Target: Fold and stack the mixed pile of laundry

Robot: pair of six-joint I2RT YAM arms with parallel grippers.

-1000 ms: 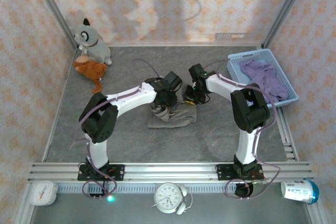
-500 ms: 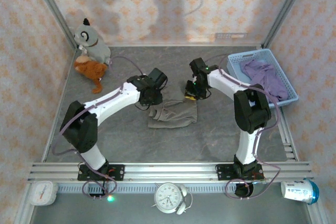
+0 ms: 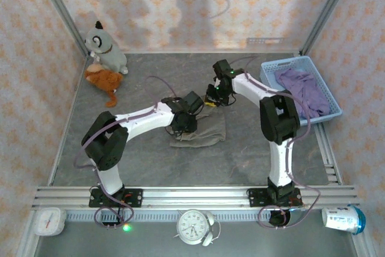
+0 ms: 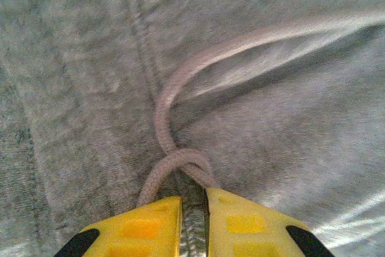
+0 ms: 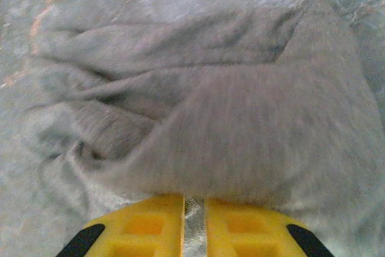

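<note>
Left gripper (image 4: 192, 200) and right gripper (image 5: 194, 200) are each closed to a narrow slit on cloth. On the table (image 3: 240, 154), a blue basket (image 3: 289, 60) at the right side is occupied by the heaped lavender garment (image 3: 304, 88). The taupe garment (image 3: 207, 133), pinched by both, is spread mid-table, its drawstring (image 4: 161, 112) looped beside the left fingertips.

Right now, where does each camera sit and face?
Top external: above and behind the bases, facing down onto the table; both arms show, left gripper and right gripper at the taupe garment.
Left wrist: on the left arm, facing down, close on the garment's drawstring; its yellow fingers show.
Right wrist: on the right arm, facing the garment's folds and table; its yellow fingers show.
Shared: all three see the taupe garment.
</note>
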